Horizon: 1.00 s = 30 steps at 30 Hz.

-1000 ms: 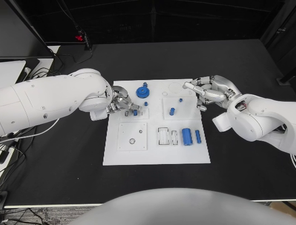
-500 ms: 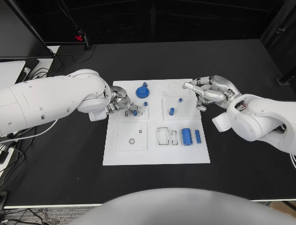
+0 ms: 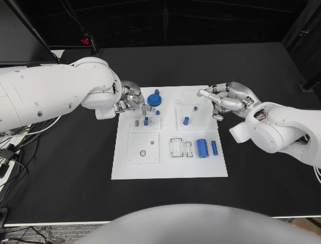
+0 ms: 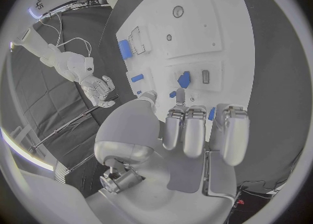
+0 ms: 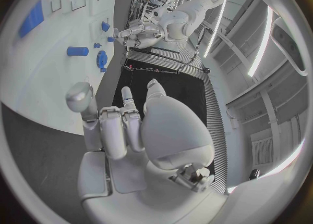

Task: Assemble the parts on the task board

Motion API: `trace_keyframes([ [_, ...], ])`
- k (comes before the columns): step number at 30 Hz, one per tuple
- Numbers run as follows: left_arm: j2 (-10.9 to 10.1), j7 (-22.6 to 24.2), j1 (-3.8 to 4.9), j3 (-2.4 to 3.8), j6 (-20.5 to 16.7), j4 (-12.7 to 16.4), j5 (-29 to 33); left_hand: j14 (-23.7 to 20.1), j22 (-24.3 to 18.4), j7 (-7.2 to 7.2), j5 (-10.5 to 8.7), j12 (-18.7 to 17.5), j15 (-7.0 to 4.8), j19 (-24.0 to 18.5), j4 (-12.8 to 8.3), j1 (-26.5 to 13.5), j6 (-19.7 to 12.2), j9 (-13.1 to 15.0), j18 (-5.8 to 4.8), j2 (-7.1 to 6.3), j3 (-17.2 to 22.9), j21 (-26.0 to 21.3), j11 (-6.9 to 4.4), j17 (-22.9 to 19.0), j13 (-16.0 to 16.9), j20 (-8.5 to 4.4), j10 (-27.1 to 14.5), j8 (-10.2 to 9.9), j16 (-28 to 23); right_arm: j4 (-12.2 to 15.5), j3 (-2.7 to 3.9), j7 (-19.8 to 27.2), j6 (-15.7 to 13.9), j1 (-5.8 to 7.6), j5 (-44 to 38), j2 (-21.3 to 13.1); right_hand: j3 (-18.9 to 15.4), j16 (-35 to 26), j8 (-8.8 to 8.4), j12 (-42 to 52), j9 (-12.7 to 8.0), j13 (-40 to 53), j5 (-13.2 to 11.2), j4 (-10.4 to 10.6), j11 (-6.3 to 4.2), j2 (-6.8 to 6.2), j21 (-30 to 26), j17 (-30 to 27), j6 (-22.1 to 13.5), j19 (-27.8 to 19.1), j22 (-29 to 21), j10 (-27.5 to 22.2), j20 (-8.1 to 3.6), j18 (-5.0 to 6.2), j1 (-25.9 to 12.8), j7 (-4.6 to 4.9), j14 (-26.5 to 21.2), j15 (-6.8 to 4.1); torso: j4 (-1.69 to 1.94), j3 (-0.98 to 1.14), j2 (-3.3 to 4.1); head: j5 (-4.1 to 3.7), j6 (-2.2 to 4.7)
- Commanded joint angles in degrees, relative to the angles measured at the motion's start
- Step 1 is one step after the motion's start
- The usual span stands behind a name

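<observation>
The white task board (image 3: 168,162) lies mid-table. My left hand (image 3: 130,100) hovers over its far left corner beside the blue gear (image 3: 155,99), holding nothing. A small blue piece (image 3: 146,121) stands in a white block just nearer than that hand; the left wrist view shows it (image 4: 184,79) beyond the fingers (image 4: 195,130). My right hand (image 3: 226,100) hangs over the board's far right edge, fingers loosely bent and nothing in them. A blue peg (image 3: 186,121) stands in the right block, and a blue cylinder (image 3: 202,148) and a thinner one (image 3: 215,148) lie toward the board's near right.
A tiny blue peg (image 3: 159,112) and another (image 3: 195,108) sit near the gear and on the right block. A square plate with holes (image 3: 143,148) and empty slots (image 3: 177,147) lie on the board's near half. Cables trail off the table's left edge (image 3: 14,147).
My left hand has let go of the small blue piece and drawn back toward the board's far left corner. The piece stays standing in its block. The right hand has not moved.
</observation>
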Motion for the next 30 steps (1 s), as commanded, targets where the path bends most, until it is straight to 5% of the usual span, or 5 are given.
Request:
trace_keyframes([
  [1,0.46,-2.29,0.51,0.04,3.81,-0.21,-0.21,5.99,15.09,0.28,-0.23,-0.29,0.6,6.0,-0.1,0.59,0.61,-2.45,-0.37,0.07,-0.52,0.18,0.65,15.1,15.05,0.47,5.98,-1.93,0.05,0.16,0.02,0.1,0.22,0.05,0.11,0.08,-0.39,-0.18,0.26,-0.31,0.06,14.93,0.28,-0.03,0.14,0.6,-0.02,10.45,-0.37,-0.22,0.05,6.08,0.09,0.99,-0.03,0.07,3.21,-0.03,-0.01,0.02,0.06,0.11,0.01],
  [6,1.77,-4.59,1.02,0.04,7.14,-1.77,-0.22,5.99,15.09,0.67,-0.27,-0.29,0.86,6.0,-0.06,0.9,1.11,-5.54,-0.37,0.36,-0.94,0.18,0.98,15.1,15.05,0.69,5.98,-4.26,0.05,0.2,0.02,0.07,0.15,0.05,0.11,0.13,-0.39,-0.18,0.26,-0.31,0.06,14.93,0.28,-0.03,0.14,0.6,-0.02,10.45,-0.37,-0.22,0.05,6.08,0.09,0.99,-0.03,0.07,3.21,-0.03,-0.01,-0.01,0.07,0.12,0.01],
  [17,3.99,-8.0,1.02,0.03,11.89,-5.17,-0.23,5.99,15.09,0.34,-1.38,-0.29,0.83,6.0,-0.05,0.12,3.16,-6.84,-0.37,1.53,-1.41,0.18,0.79,15.1,15.05,0.81,5.98,-3.95,0.05,0.29,0.02,0.06,0.1,0.05,0.11,0.17,-0.41,-0.19,0.3,-0.31,0.06,14.93,0.29,-0.04,0.13,0.62,-0.07,10.43,-0.38,-0.25,0.03,6.08,0.09,1.0,0.0,0.06,3.19,-0.03,0.04,-0.03,0.05,0.19,0.01],
  [23,5.69,-8.39,0.56,0.03,13.08,-7.34,-0.23,5.99,15.09,-0.5,-9.27,-0.29,0.23,6.0,-0.06,0.02,5.16,-6.29,-0.37,2.38,-2.89,0.18,0.0,15.1,15.05,0.38,5.98,-1.09,0.05,0.21,0.02,0.09,0.08,0.05,0.11,0.23,-0.41,-0.19,0.3,-0.31,0.06,14.93,0.29,-0.04,0.13,0.62,-0.07,10.43,-0.38,-0.25,0.03,6.08,0.09,1.0,0.0,0.06,3.19,-0.03,0.03,-0.07,0.02,0.23,0.01],
  [30,6.9,-7.86,0.19,0.03,13.01,-8.7,-0.24,5.99,15.09,-0.78,-13.5,-0.29,-0.05,6.0,-0.16,0.23,5.1,-5.74,-0.37,3.02,-4.12,0.18,-0.24,15.1,15.05,0.1,5.98,0.33,0.05,0.15,0.02,0.08,0.07,0.05,0.1,0.32,-0.41,-0.19,0.32,-0.31,0.06,14.93,0.29,-0.04,0.13,0.63,-0.09,10.43,-0.38,-0.25,0.02,6.08,0.09,1.0,0.02,0.06,3.19,-0.03,0.07,-0.05,0.01,0.15,0.01],
])
